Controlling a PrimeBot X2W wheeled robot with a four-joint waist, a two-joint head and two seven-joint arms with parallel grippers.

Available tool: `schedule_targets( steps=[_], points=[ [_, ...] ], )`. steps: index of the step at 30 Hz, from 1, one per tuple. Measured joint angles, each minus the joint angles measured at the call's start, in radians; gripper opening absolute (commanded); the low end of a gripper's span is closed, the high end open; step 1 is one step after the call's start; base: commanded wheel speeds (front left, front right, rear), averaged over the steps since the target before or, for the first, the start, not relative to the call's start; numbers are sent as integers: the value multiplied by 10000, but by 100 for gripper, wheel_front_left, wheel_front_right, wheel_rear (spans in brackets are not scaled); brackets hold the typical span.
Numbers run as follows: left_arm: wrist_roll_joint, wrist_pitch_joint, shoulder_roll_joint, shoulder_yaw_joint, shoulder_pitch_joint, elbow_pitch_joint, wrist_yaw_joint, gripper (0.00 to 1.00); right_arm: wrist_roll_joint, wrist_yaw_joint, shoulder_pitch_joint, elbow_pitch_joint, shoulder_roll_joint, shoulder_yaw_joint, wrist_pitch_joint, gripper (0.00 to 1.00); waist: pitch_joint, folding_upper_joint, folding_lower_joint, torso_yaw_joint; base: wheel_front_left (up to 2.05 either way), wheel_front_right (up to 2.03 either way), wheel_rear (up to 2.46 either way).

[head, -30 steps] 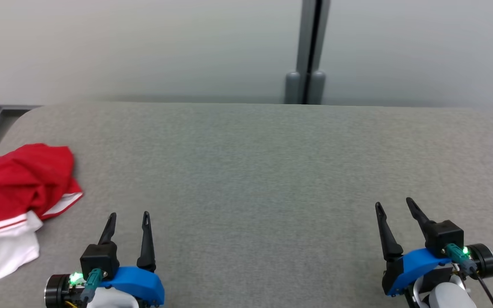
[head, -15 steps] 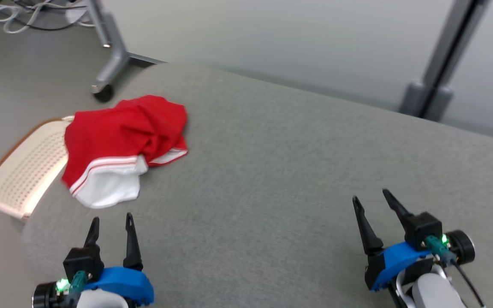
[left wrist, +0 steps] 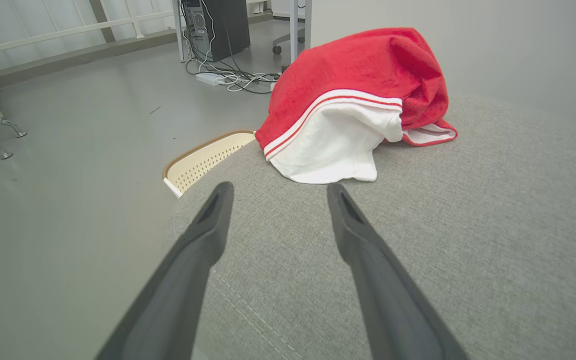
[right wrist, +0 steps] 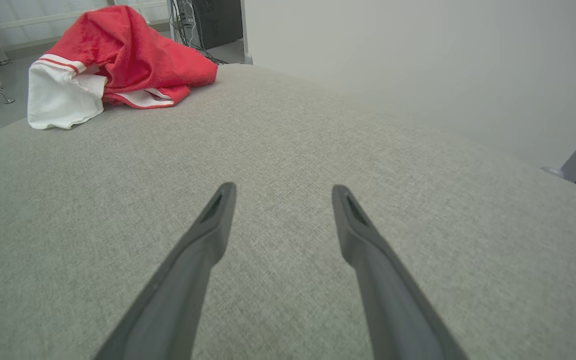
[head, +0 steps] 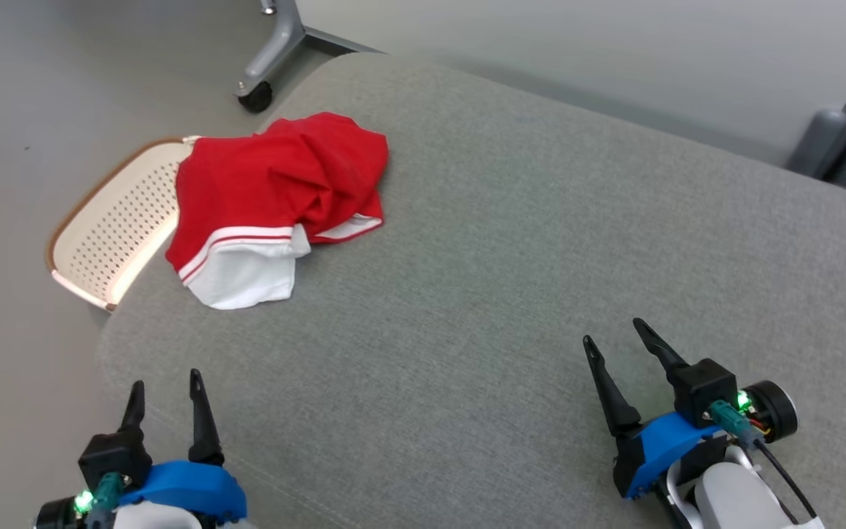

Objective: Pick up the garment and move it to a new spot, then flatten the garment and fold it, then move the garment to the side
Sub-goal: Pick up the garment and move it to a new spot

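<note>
Left claw (head: 165,379) stands wide and empty at the near left corner of the table (head: 511,242), its two dark fingers pointing roughly towards the garment (head: 276,176). The right claw (head: 612,330) is equally wide and holds nothing, well apart from the cloth over bare grey covering.

The garment is red with a white band and a thin red stripe. It lies crumpled in a heap at the table's far left edge. From the head view its left side seems to reach the rim, next to a cream perforated basket (head: 111,228) that appears to sit lower than the table. None of the task looks done; the first pick-up is yet to come.

The main risk, as I judge it, is the edge. A claw that arrives low and pushes before it pinches could shove the heap over the rim, into the basket or onto the floor. A shallow pinch might catch only the top fold, so the rest would hang bunched and the white hem would drag, which makes flattening harder. Pressing too deep could nip the table's soft covering together with the cloth. The right claw has the longer reach across, so it could crowd the left arm if both go for the same spot.
</note>
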Motion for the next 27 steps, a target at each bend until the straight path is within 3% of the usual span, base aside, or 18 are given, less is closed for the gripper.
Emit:
schedule_targets(
  steps=[13,19,27],
  points=[
    [698,-2,213,700,-2638,663,-31,100,314,2,-838,-1164,-1141,1177,2,100,1882,3,4,-1478,0,0,0],
    [913,0,621,1028,-3946,1482,291,100,525,2,-1248,-1871,-1553,1605,-17,100,2709,3,3,-2136,0,0,0],
    [1076,0,1335,1639,-5257,2485,1258,100,679,2,-1608,-2429,-1799,1787,-31,100,3353,2,2,-2720,0,0,0]
  ],
)
